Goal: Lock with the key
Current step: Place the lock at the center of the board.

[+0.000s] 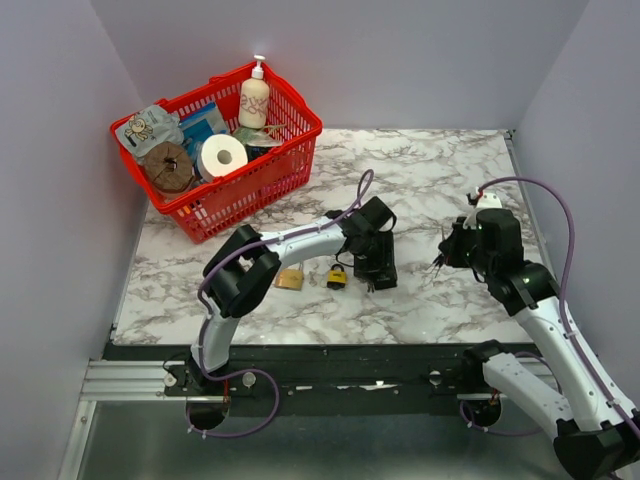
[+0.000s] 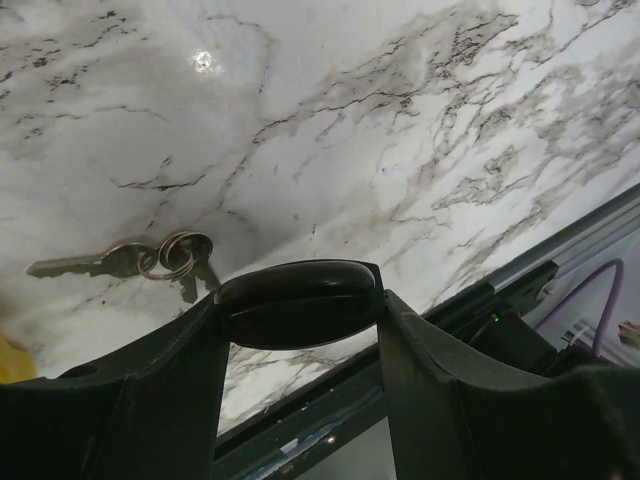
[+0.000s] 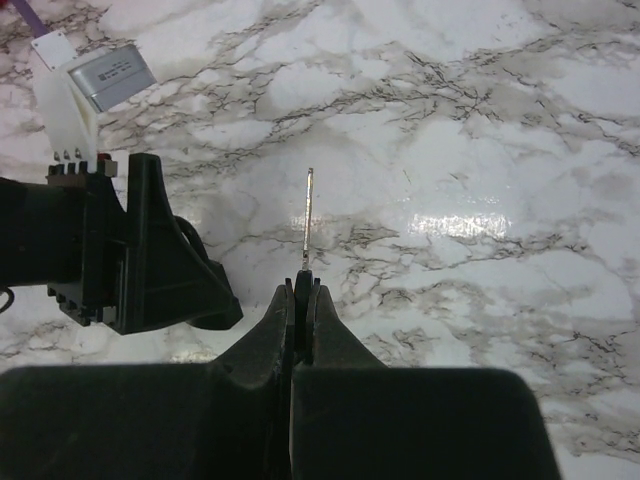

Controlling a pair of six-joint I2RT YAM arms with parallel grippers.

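Observation:
My left gripper (image 1: 378,264) is shut on a black oval lock body (image 2: 298,303), held between its fingertips just above the marble table (image 1: 440,170), right of centre. My right gripper (image 3: 303,292) is shut on a key (image 3: 308,215). The thin metal blade sticks straight out ahead of the closed jaws, above the table. In the top view the right gripper (image 1: 443,258) hangs to the right of the left gripper, with a gap between them. A brass padlock (image 1: 289,278) and a black-and-yellow padlock (image 1: 337,277) lie on the table left of the left gripper.
A ring with spare keys (image 2: 150,258) lies on the marble under the left wrist. A red basket (image 1: 225,150) with a bottle, a paper roll and packets stands at the back left. The left arm's wrist (image 3: 120,250) shows to the left in the right wrist view. The table's front rail (image 1: 330,352) runs below.

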